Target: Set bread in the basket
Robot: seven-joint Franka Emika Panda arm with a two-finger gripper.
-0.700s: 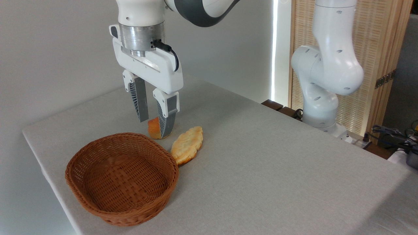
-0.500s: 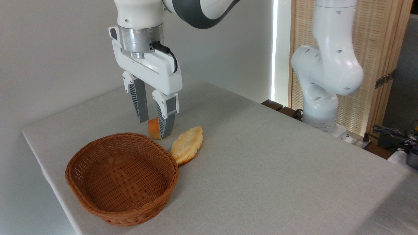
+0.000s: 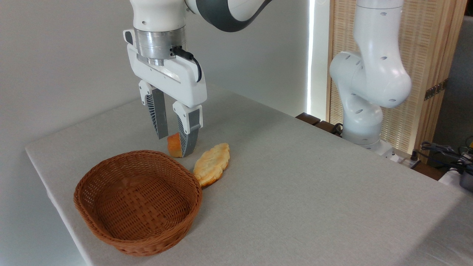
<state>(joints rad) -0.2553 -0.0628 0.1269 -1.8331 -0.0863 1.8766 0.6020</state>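
Grey table (image 3: 295, 177) in a plain room. Bread (image 3: 173, 145), a small deep-orange bun, sits below the open fingers of the gripper (image 3: 176, 142), on the cloth behind the basket (image 3: 137, 201), likely for lifting over the rim. Pale pastry (image 3: 212, 163) lies beside.

1. A robot lab or test room: a white jointed robot arm (image 3: 369, 74) is bolted beside a grey cloth-covered table (image 3: 295, 192).
2. A pale slatted wooden screen (image 3: 425, 55) and loose dark cables (image 3: 443, 151) sit behind.
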